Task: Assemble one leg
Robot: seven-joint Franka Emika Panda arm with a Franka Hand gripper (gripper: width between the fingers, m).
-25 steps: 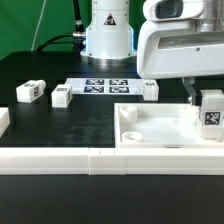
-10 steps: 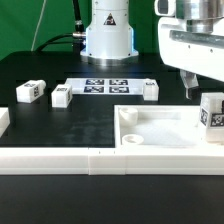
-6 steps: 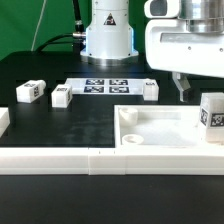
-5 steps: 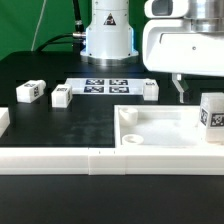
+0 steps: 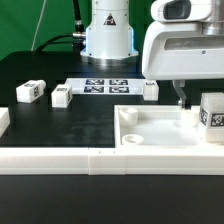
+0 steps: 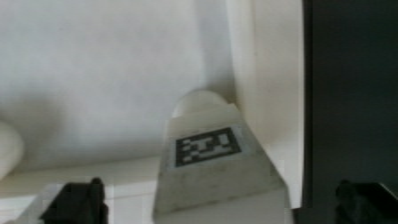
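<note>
A leg (image 5: 211, 113), a small white block with a marker tag, stands upright at the right end of the large white tray-like part (image 5: 160, 133). My gripper (image 5: 195, 100) hangs just above and behind it, with one finger (image 5: 181, 97) showing to the exterior view's left of the leg. In the wrist view the tagged leg (image 6: 210, 150) lies between my two dark fingertips (image 6: 75, 200), which stand wide apart and do not touch it. The gripper (image 6: 219, 203) is open and holds nothing.
Three more legs lie on the black table: two at the exterior view's left (image 5: 28, 91) (image 5: 61, 96) and one by the marker board's right end (image 5: 149, 90). The marker board (image 5: 105, 86) lies at the back. A white rail (image 5: 90, 160) runs along the front.
The gripper has let go of the leg, risen and swung right, then come back left and a little down over it. The leg stays standing in the tray-like part.
</note>
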